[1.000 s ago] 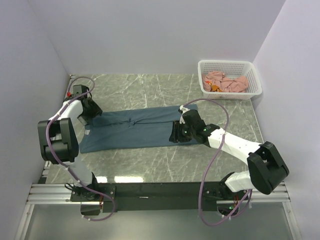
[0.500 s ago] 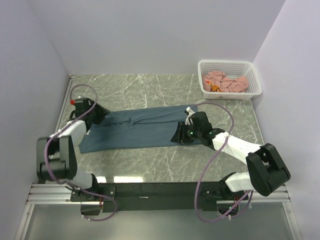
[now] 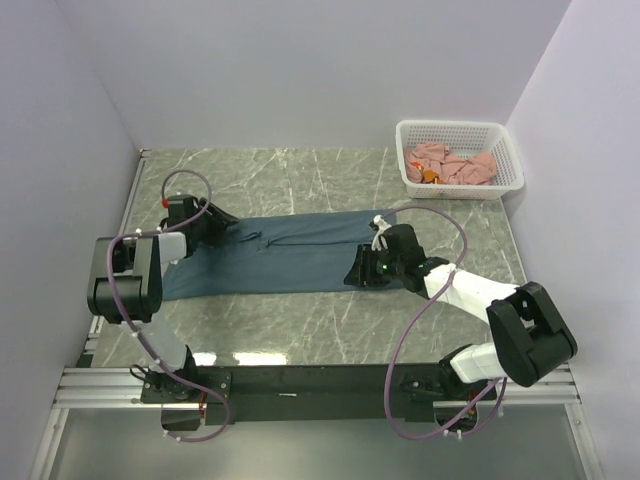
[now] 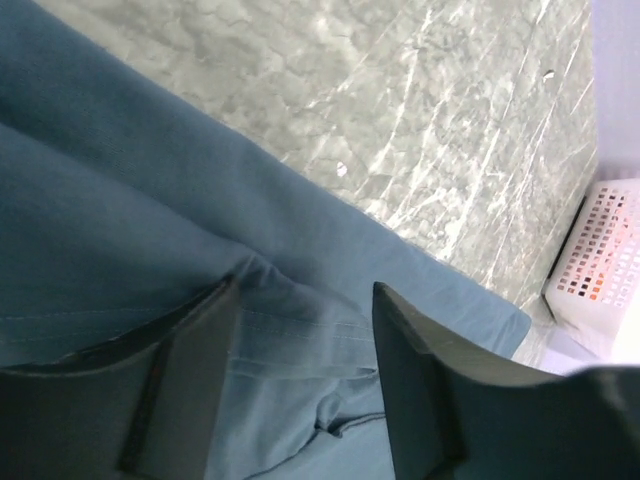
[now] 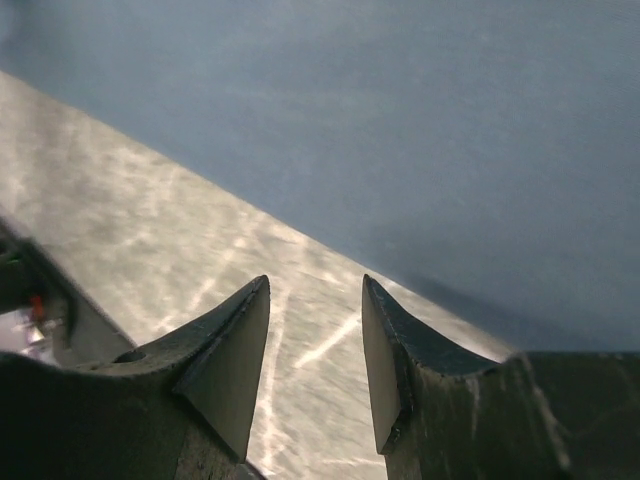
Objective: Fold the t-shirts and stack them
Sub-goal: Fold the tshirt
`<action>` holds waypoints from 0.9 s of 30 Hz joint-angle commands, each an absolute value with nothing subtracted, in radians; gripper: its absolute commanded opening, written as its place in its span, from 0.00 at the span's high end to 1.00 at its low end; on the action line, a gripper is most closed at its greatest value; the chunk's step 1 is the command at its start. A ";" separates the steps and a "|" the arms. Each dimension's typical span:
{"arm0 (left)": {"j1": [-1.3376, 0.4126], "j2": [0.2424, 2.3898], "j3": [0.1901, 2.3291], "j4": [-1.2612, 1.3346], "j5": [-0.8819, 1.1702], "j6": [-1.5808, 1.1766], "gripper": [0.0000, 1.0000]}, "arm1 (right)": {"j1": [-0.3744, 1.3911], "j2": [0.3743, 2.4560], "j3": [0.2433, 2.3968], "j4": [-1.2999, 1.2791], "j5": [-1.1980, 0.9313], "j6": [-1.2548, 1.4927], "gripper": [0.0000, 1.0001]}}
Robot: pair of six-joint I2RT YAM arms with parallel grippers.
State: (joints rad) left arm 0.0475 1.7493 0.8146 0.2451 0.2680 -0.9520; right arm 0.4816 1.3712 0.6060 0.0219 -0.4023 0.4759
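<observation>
Two white-and-black robot arms reach in from either end of a dark slate-blue t-shirt [image 3: 285,258], which lies flattened into a long band across the middle of a green-grey, white-veined marble table [image 3: 300,180]. The shirt's matte cloth is lightly creased along the far edge. The left gripper [image 3: 218,224] sits low over the shirt's left end, and the right gripper [image 3: 356,272] is at the near hem toward the right end. The overhead camera does not show how either pair of fingers stands, but the wrist cameras do. On the left wrist, dark wedge-shaped fingers [image 4: 190,370] stand well apart over soft blue fabric, with a small raised fold and a stitched seam between them. They are clamped on nothing, though whether the tips touch the cloth cannot be told. On the right wrist, pointed dark fingers [image 5: 225,350] also stand apart, with a narrower gap, framing glossy stone just beside the shirt's straight edge. Smooth blue cloth fills the upper part of that view. In the table's far right corner, a white plastic lattice basket [image 3: 460,191] holds crumpled salmon-pink t-shirts [image 3: 455,165], well apart from the blue one. The left wrist camera catches only a corner of the basket's gridded wall, with specks of colour showing through the holes.
</observation>
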 commanded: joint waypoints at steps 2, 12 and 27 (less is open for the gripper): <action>0.048 1.599 0.868 0.063 0.195 -0.888 0.31 | 0.476 1.322 0.669 -0.084 -0.272 0.400 0.51; 0.035 1.310 0.870 -0.420 -0.107 -0.856 0.29 | 0.476 1.452 0.862 -0.259 0.034 0.374 0.55; 0.043 1.540 0.804 -0.448 -0.172 -0.885 0.49 | 0.531 1.643 0.930 -0.408 0.095 0.362 0.55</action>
State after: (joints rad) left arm 0.0387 1.4723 0.7650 -0.4374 -0.1413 -0.8829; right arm 0.5037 1.6211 0.8978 -0.3614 0.0643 0.3679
